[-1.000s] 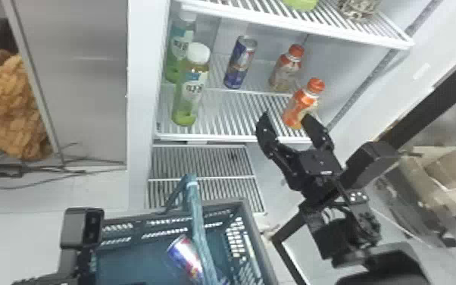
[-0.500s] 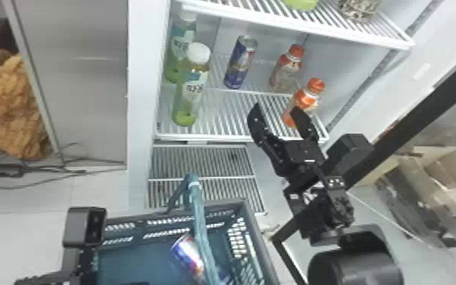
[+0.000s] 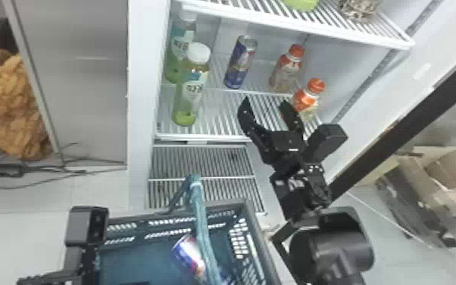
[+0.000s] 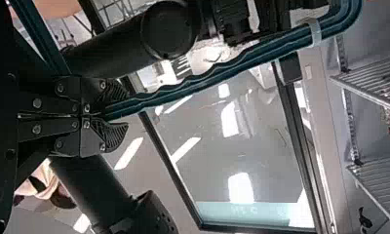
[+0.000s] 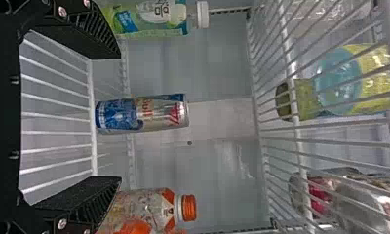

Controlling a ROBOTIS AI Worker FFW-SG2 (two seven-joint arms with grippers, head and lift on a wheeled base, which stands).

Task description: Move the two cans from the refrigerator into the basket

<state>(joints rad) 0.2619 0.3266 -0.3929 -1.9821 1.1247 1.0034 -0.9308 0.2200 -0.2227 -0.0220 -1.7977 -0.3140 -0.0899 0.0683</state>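
My right gripper (image 3: 266, 102) hung at the refrigerator shelf (image 3: 219, 127), fingers apart. Farther in, one can (image 3: 240, 62) stood between green bottles (image 3: 190, 89) on the left and orange-capped bottles (image 3: 286, 72) on the right. My left gripper (image 3: 89, 263) was clamped on the handle (image 3: 200, 223) of the near basket (image 3: 235, 204), where the other can (image 3: 187, 253) lay.

A white-capped green bottle (image 3: 188, 100) stands with a similar bottle (image 3: 179, 45) just behind. Right of it are an orange-capped bottle (image 3: 286, 70) and a nearer companion (image 3: 307, 97); well left, orange fabric (image 3: 9, 106); well right, a cardboard box (image 3: 452, 168).
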